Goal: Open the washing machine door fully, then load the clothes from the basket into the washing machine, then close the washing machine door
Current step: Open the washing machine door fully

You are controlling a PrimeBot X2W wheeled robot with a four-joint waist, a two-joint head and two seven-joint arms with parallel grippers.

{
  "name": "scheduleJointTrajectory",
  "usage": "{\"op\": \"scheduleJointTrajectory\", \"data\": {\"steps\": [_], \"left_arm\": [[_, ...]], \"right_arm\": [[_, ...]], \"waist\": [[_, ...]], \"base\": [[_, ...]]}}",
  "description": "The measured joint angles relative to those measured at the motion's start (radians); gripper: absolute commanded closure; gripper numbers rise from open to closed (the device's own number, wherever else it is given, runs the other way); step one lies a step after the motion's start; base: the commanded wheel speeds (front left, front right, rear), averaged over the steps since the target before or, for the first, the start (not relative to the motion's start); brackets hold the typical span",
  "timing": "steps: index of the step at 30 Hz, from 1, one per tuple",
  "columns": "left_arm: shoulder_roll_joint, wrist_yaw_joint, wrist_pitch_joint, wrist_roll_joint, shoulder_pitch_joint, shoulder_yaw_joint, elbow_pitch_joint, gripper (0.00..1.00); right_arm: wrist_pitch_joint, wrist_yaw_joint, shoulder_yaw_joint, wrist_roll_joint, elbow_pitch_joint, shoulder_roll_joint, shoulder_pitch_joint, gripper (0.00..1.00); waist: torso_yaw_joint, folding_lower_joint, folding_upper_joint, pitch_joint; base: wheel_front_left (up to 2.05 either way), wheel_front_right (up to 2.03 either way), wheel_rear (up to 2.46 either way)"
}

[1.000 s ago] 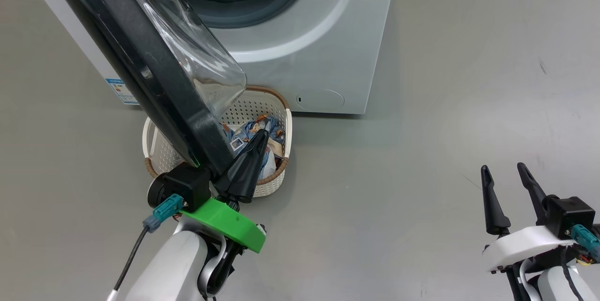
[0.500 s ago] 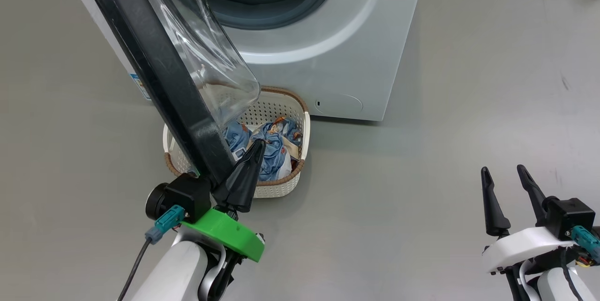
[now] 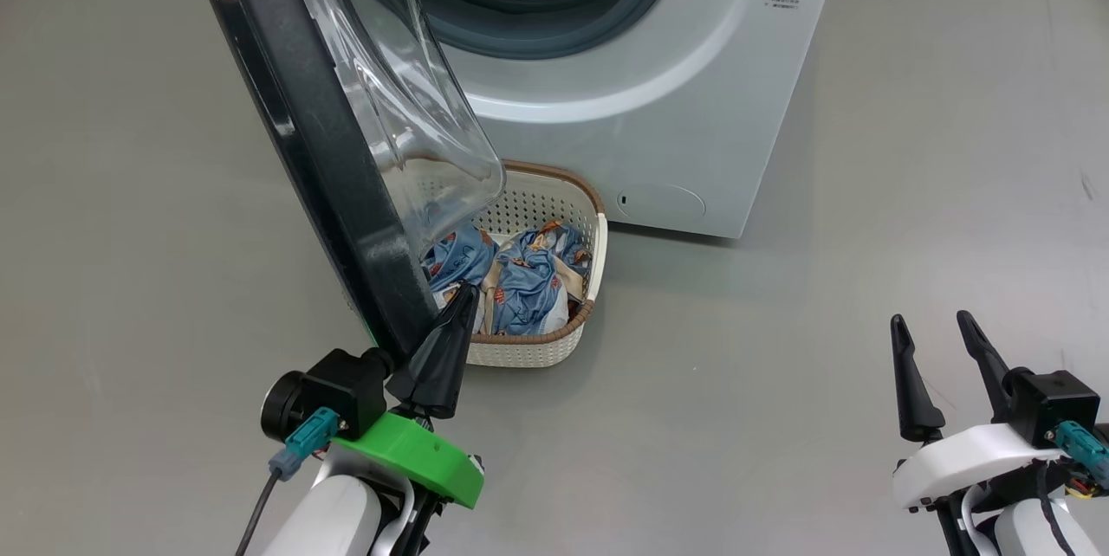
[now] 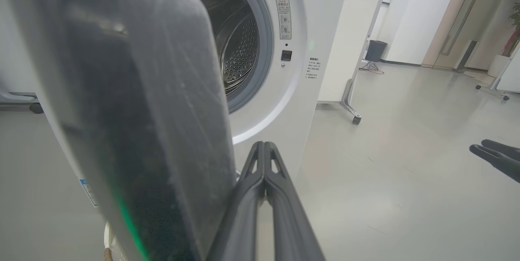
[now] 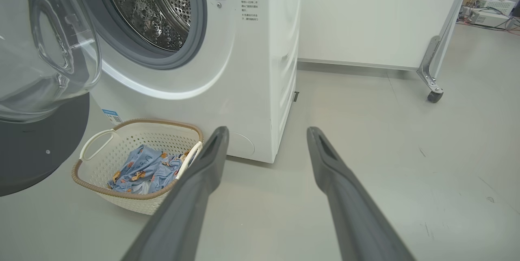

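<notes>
The white washing machine (image 3: 658, 106) stands with its steel drum (image 5: 158, 9) exposed. The washing machine door (image 3: 321, 140) is swung out, black ring edge-on, and its glass bowl (image 3: 407, 97) hangs over the basket (image 3: 598, 235). The cream basket sits on the floor before the machine with the light blue clothes (image 3: 528, 279) inside. My left gripper (image 3: 465, 289) is shut and empty, its fingers lying against the inner side of the door's lower rim (image 4: 154, 163), tips above the basket's near edge. My right gripper (image 3: 931, 326) is open and empty, well right of the basket, over bare floor.
Grey floor spreads to the right of the machine. A white panel on a metal leg with a caster (image 5: 434, 96) stands behind and right of the machine. A dark bin (image 4: 375, 49) sits farther back.
The head camera has shifted, so the whole picture slid right and down. Against the basket, the door's rim and my shut left gripper have moved left, uncovering more of the clothes. The right gripper has also moved left against the basket.
</notes>
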Motion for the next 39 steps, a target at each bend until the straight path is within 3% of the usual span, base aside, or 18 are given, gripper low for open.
{"op": "scheduleJointTrajectory", "data": {"steps": [20, 36, 39], "left_arm": [[0.01, 0.087, 0.0, 0.008, 0.069, 0.109, -0.016, 1.0], [0.064, 0.13, 0.0, -0.004, 0.111, 0.266, -0.008, 1.0], [0.067, 0.138, 0.0, -0.058, 0.111, 0.341, -0.003, 1.0]], "right_arm": [[0.0, 0.009, -0.01, -0.009, 0.005, 0.009, 0.022, 0.0], [0.0, 0.018, -0.003, -0.024, 0.005, 0.023, 0.022, 0.0], [0.0, 0.019, 0.002, -0.026, 0.005, 0.022, 0.022, 0.0]], "waist": [[0.096, 0.0, 0.0, -0.04], [0.131, 0.0, 0.0, -0.04], [0.13, 0.0, 0.0, -0.034]], "base": [[0.0, 0.0, 0.0], [0.0, 0.0, 0.0], [0.0, 0.0, 0.0]]}}
